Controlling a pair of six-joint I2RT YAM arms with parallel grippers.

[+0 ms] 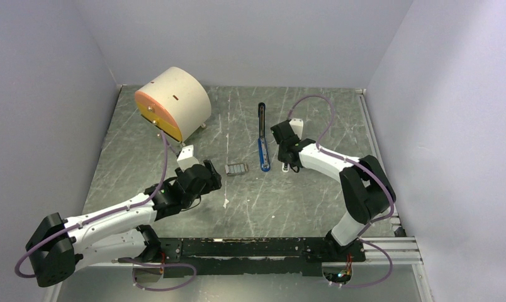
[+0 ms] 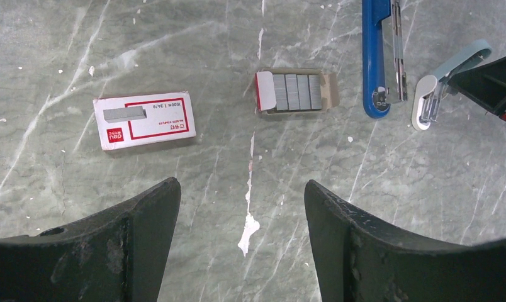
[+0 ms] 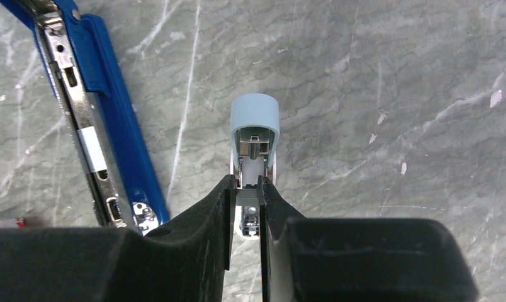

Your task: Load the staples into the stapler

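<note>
Top external: scuffed grey tabletop (image 1: 270, 206), lilac walls (image 1: 250, 38)

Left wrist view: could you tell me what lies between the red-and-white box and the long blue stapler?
The dark-grey block of staple strips, in an open cardboard tray, seen in the left wrist view.

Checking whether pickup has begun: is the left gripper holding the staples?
No, the left gripper stands open over the table, and the staples lie in their cardboard tray beyond its fingertips.
</note>
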